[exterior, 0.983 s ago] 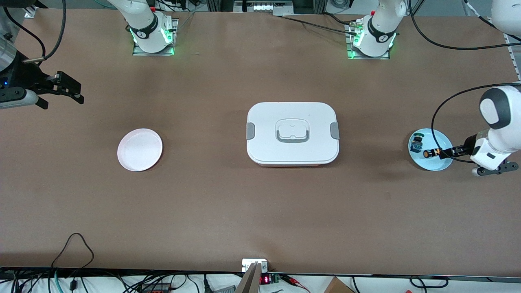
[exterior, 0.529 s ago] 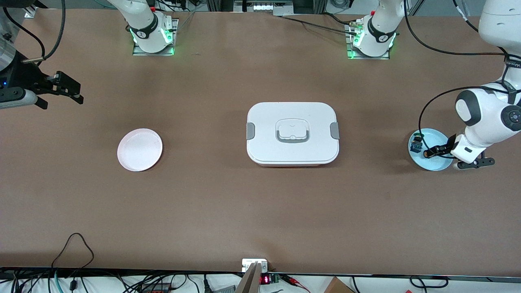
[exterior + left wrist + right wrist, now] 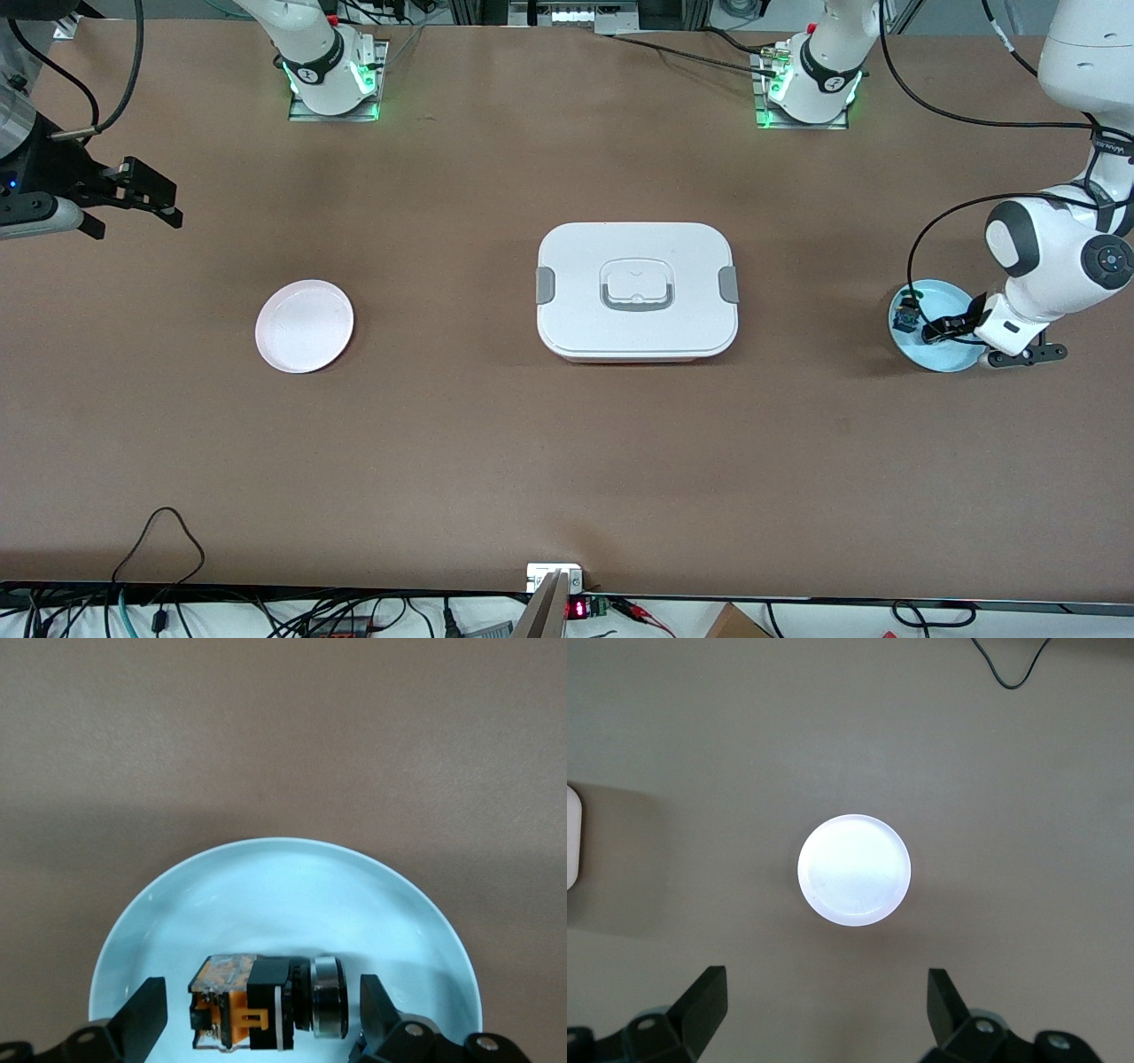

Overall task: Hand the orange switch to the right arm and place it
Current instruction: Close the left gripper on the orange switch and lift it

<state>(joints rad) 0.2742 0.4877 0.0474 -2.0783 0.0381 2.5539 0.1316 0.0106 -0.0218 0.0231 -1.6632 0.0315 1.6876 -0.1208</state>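
On my front view dial, with the white lidded box (image 3: 636,288) at the centre, the blue plate (image 3: 941,361) sits at three o'clock, out at the left arm's end of the table. The orange switch (image 3: 257,1001) lies on its side in that plate, its orange-marked body and its round silver-ringed cap pointing opposite ways. A second small part with green and blue (image 3: 905,312) shares the plate, at about ten o'clock from the switch and close to the rim.

The left gripper (image 3: 263,983) is down at the plate, and I see one finger on each side of the switch. Its jaws stand fairly wide, with a strip of plate showing between each finger and the part, so nothing is clamped yet.

At nine o'clock from the box lies the pink plate (image 3: 304,326), well apart from it. It holds nothing.

The right arm waits up at about ten o'clock on the dial, at its own end of the table. The right gripper (image 3: 824,976) hangs in the air with its jaws spread wide and nothing between them. Its wrist camera looks down on the pink plate.
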